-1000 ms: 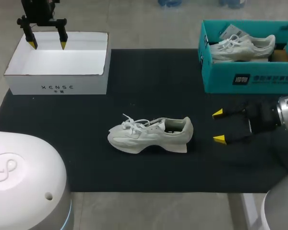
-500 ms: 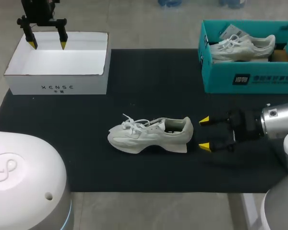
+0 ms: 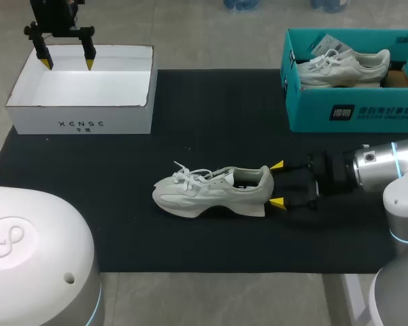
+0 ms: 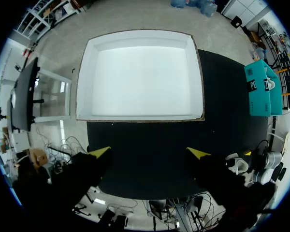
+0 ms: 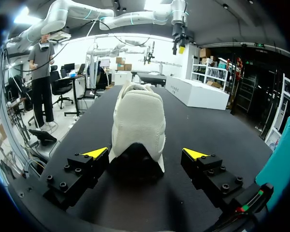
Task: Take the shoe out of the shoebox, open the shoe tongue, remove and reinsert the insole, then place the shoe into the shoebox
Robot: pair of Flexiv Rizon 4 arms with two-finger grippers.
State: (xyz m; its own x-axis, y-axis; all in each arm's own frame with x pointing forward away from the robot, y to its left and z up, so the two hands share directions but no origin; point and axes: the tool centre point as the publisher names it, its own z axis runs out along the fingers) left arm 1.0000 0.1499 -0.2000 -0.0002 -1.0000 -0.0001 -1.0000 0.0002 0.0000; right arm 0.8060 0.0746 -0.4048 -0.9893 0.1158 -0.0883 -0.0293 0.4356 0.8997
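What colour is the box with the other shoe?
The box is teal; head view shows it best.

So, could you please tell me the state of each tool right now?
Left tool: open, empty, over the white box.
Right tool: open, empty, at the heel of the shoe.

Matt cloth shoe (image 3: pixel 214 191), cardboard shoebox (image 3: pixel 81 98)

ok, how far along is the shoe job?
Done: the shoe is out of its box, lying on the mat. In hand: the right gripper is open at the heel, a tip on each side, not yet gripping. The left gripper hangs open over the white box. To do: tongue, insole out and back, then boxing the shoe.
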